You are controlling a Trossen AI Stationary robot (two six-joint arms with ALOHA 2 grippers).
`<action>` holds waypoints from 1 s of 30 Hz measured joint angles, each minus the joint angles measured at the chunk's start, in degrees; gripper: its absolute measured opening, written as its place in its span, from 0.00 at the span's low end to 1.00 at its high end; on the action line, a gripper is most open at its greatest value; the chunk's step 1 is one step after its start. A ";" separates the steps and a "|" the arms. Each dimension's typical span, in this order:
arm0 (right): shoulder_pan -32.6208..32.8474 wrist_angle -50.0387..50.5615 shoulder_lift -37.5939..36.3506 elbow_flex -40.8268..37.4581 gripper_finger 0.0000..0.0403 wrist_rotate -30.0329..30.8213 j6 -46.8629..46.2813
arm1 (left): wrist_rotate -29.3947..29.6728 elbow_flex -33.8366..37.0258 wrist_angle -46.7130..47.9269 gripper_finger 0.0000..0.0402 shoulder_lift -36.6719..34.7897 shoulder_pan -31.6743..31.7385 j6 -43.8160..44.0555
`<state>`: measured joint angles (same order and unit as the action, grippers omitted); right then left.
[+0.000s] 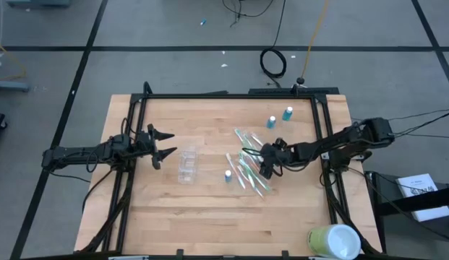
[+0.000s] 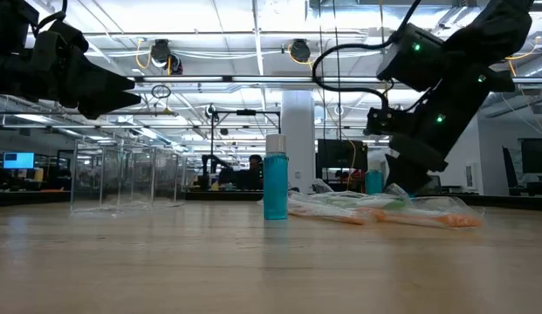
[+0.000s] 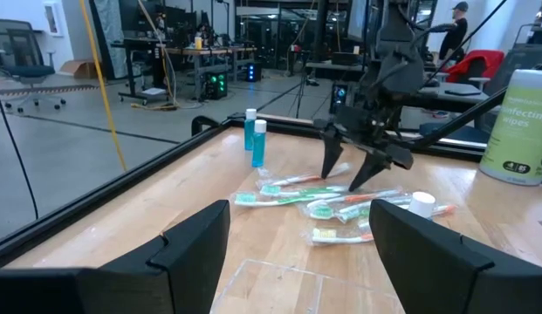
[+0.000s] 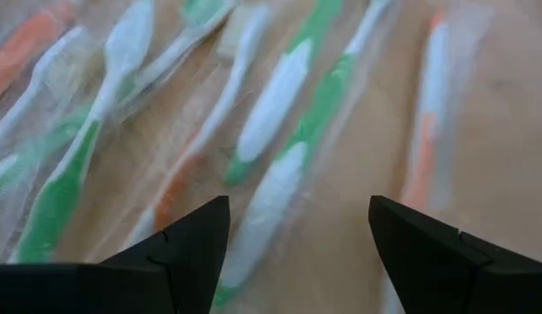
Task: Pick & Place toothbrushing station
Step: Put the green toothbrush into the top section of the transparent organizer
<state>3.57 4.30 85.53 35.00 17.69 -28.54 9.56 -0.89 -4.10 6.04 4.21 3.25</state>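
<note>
Right gripper: I had it low over the toothbrushes, fingers spread wide, holding nothing.
Left gripper: I kept it waiting by the clear cup, jaws wide apart and empty.
Station layout: brushes lay fanned in wrappers at mid-table; one blue tube stood just beside them, two more tubes near the far rail.
Risk, pile: I judged the fingers could close on several overlapping brushes at once, or on slick wrapper only, and lose the brush on lifting.
Risk, tube: a sideways nudge of the pile could have toppled the nearby tube.
Risk, cup: light plastic, likely to skid if bumped.
</note>
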 joint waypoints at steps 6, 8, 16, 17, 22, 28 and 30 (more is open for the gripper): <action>0.68 -0.42 1.45 -0.76 0.66 0.79 -0.87 | -0.34 0.00 0.00 0.70 0.00 0.00 0.02; 0.68 -0.32 1.47 -0.76 0.64 0.66 -1.23 | -0.46 0.01 0.01 0.70 0.02 0.00 0.02; 0.68 0.06 1.56 -0.79 0.51 0.40 -1.55 | -0.46 0.00 0.00 0.70 0.02 0.00 0.00; 0.62 0.06 1.56 -0.79 0.50 0.36 -1.25 | -0.46 0.00 0.01 0.70 0.01 0.00 0.01; 0.60 0.08 1.58 -0.83 0.42 0.29 -1.30 | -0.46 0.01 0.01 0.70 0.02 0.00 0.01; 0.58 0.19 1.62 -0.85 0.33 0.33 -1.82 | -0.46 0.00 0.01 0.70 0.01 0.01 0.02; 0.55 0.23 1.62 -0.85 0.31 0.37 -2.05 | -0.46 0.01 0.02 0.70 0.01 0.01 0.01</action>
<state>4.12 4.53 87.15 34.15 18.06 -30.60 9.10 -0.87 -4.08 6.06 4.22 3.26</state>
